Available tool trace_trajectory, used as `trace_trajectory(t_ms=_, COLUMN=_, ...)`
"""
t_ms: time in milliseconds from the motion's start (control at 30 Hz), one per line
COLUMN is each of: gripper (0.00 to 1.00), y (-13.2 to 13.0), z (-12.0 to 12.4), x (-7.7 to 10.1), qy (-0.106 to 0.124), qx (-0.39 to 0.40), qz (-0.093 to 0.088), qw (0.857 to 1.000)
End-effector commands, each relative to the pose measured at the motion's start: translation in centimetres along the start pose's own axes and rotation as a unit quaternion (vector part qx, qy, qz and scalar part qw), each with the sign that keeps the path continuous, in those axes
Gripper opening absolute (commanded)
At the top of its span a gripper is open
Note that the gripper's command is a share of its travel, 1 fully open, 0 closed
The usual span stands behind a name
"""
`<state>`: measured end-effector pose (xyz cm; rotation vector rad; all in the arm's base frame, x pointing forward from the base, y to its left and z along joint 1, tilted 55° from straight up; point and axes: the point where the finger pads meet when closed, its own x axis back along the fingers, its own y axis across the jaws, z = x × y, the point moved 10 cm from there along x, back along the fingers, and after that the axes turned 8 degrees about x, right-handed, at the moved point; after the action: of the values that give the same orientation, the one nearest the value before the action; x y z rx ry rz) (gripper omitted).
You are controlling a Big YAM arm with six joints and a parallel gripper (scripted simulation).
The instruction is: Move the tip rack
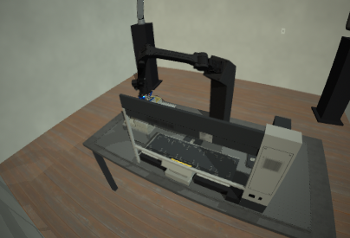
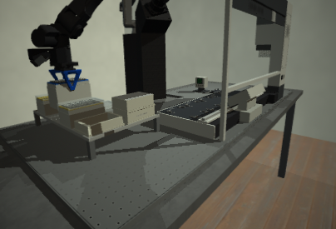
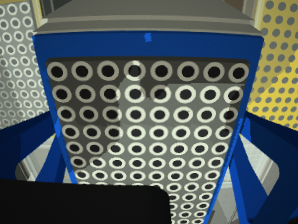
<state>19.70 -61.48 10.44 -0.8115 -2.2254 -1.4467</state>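
My gripper [image 2: 66, 78] [image 3: 147, 112] [image 1: 145, 94] is shut on a tip rack [image 2: 71, 93] [image 3: 143, 116] with a blue top and a pale grey body. The rack has no cover, and its wells show white tip rings all across in the wrist view. It hangs a little above the labware shelf [image 2: 129, 122] at the shelf's far left end, held level. The blue fingers grip its two sides. The deck [image 2: 195, 105] [image 1: 195, 152] with its positions lies to the right, under the frame. The rack's labels are not readable.
On the shelf stand a yellow-topped rack [image 2: 80, 105] [image 3: 276, 63], another rack [image 2: 42, 99] [image 3: 16, 63] at the far left, an open tan box [image 2: 100, 124] and two stacked pale blocks [image 2: 133, 105]. A white post [image 2: 225, 59] of the deck frame rises to the right.
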Motion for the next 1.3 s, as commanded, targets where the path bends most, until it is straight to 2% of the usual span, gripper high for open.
trace_trajectory(t_ms=0, gripper=0.0, y=-0.3, z=-1.6, x=3.4, qy=-0.023, qx=0.007, qz=0.005, qw=1.0)
trace_trajectory(t_ms=1267, gripper=0.0, y=-0.3, z=-1.2, x=9.0, qy=-0.022, qx=0.006, qz=0.006, qw=1.0)
